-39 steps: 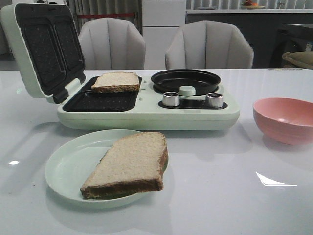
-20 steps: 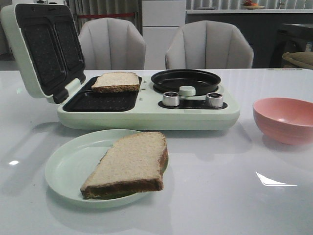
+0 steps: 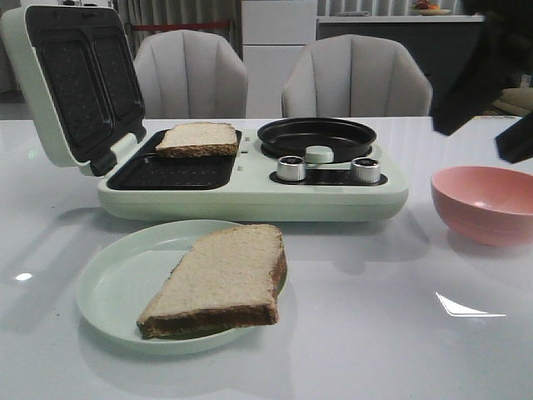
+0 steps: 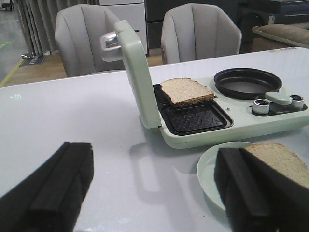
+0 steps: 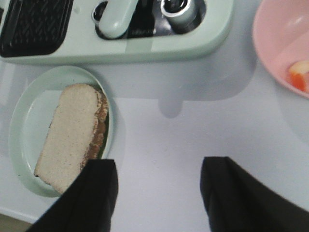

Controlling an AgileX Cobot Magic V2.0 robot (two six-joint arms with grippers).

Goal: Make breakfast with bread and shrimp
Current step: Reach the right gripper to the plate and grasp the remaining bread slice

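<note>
Bread status: one slice (image 3: 197,138) sits on the far tray of the open sandwich maker (image 3: 250,193), far-left on the worktop (image 3: 375,333). It leans on the tray's far rim, not seated flat. The near tray (image 3: 171,172) is bare. Second slice (image 3: 221,279) lies on the pale green plate (image 3: 108,287) near-centre, its right edge close to the rim. My read: it's staged there as the next slice for the bare tray.

Shrimp (image 5: 300,76): a pink-orange piece shows in the pink bowl (image 3: 483,202) at right, only in the right wrist view. From the front the bowl wall hides the inside, so I can't give a count.

Frying pan (image 3: 316,137) on the maker's right half looks unloaded, so it's the likely spot for the shrimp. Lid (image 3: 71,83) is tipped back to the left, leaving both trays reachable from above.

Right gripper (image 5: 157,193): jaws spread wide, nothing between them, hanging over bare worktop between plate and bowl. In the front view only a dark piece of the right arm (image 3: 491,75) shows, above the bowl at far right. Judgement: it's positioned to go for the bowl.

Left gripper (image 4: 159,193): jaws released and wide apart, empty, high over the worktop left of the plate. One finger (image 4: 246,191) covers part of the plate slice in its wrist view. It doesn't touch.

Cooking not yet started by the look of it.
</note>
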